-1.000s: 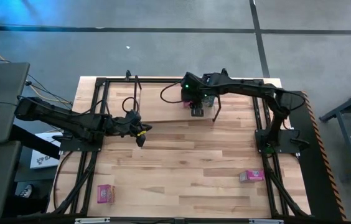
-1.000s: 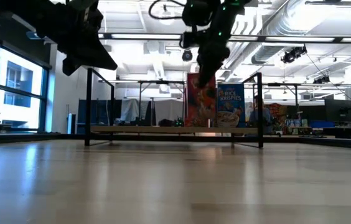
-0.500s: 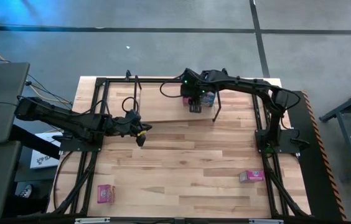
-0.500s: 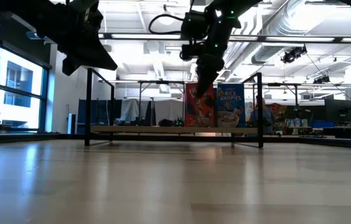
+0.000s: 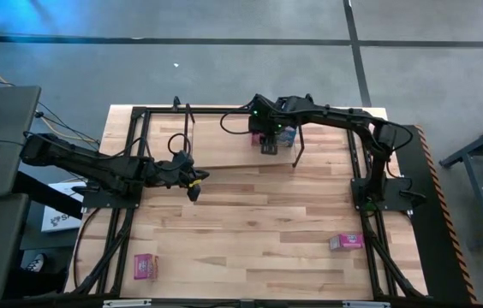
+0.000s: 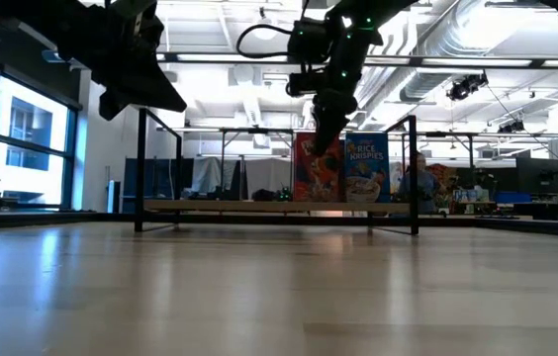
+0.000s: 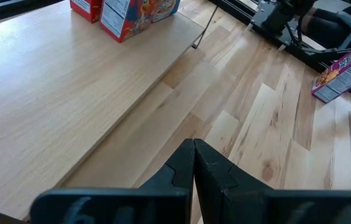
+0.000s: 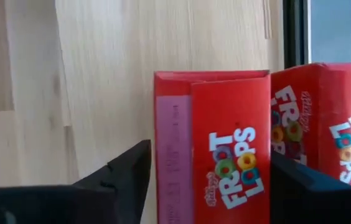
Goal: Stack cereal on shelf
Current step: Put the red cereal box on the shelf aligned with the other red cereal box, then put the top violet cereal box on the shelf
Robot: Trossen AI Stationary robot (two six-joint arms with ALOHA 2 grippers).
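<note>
The shelf (image 5: pixel 224 152) is a light board in a thin black wire frame at the table's far middle. A red Froot Loops box (image 6: pixel 319 168) stands upright on the board beside a blue Rice Krispies box (image 6: pixel 366 168). My right gripper (image 8: pixel 210 152) is above the red box and opening around it. Another red box (image 8: pixel 325 118) stands close beside it. My left gripper (image 5: pixel 194 184) is shut and empty, in the air to the left of the shelf. Two pink boxes (image 5: pixel 145 266) (image 5: pixel 346 242) lie on the tabletop near the front. My right gripper has the red box's upper part (image 8: pixel 163 186) between its two fingers, one finger (image 8: pixel 122 177) on each of two opposite sides. The fingers come from above, pointing down. The box is upright, its bottom end (image 6: pixel 319 200) on the shelf board.
The shelf's wire posts (image 6: pixel 141 168) (image 6: pixel 415 173) stand at its ends. The board is bare left of the boxes (image 7: pixel 70 93). Black rails (image 5: pixel 126 214) run along the table's left and right sides. A person (image 6: pixel 419 183) shows in the room far behind the shelf.
My right gripper has come down with the red box, which hung above the shelf board a second ago and now stands on it beside the blue box. It is now opening.
</note>
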